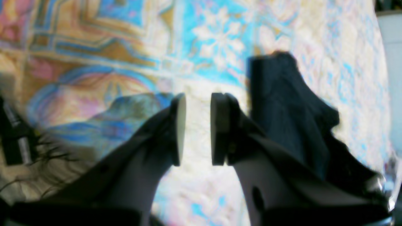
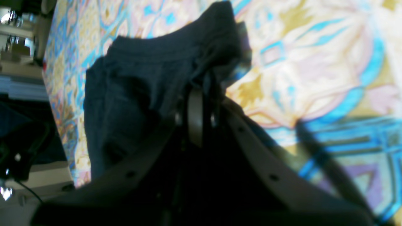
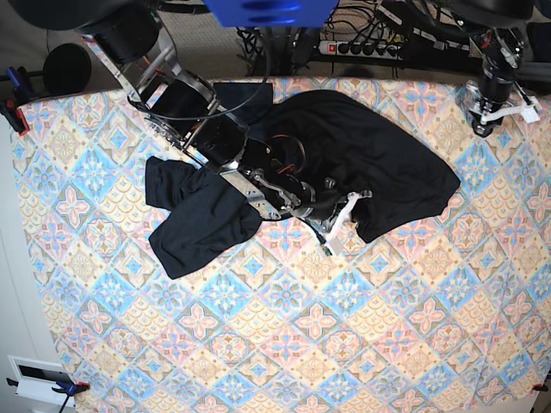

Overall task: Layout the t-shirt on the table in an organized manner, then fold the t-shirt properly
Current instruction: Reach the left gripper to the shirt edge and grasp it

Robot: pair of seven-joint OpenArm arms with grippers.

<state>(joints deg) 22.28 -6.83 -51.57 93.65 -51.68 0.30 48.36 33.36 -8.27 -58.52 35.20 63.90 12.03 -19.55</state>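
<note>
Now right arm stretched low, fingers (image 3: pixel 343 222) pinching t-shirt (image 3: pixel 370 155), left fingers (image 1: pixel 198 128) parted, empty

Plain black t-shirt (image 3: pixel 362 159), table (image 3: pixel 258 344) in blue, pink, peach, cream diamond medallions

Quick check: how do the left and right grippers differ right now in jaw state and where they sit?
The right gripper is shut on the t-shirt; the left gripper has a gap between its pads and holds nothing. The right gripper works mid-table at the shirt's edge; the left gripper hangs above bare table near the far corner. Both have dark fingers.
</note>
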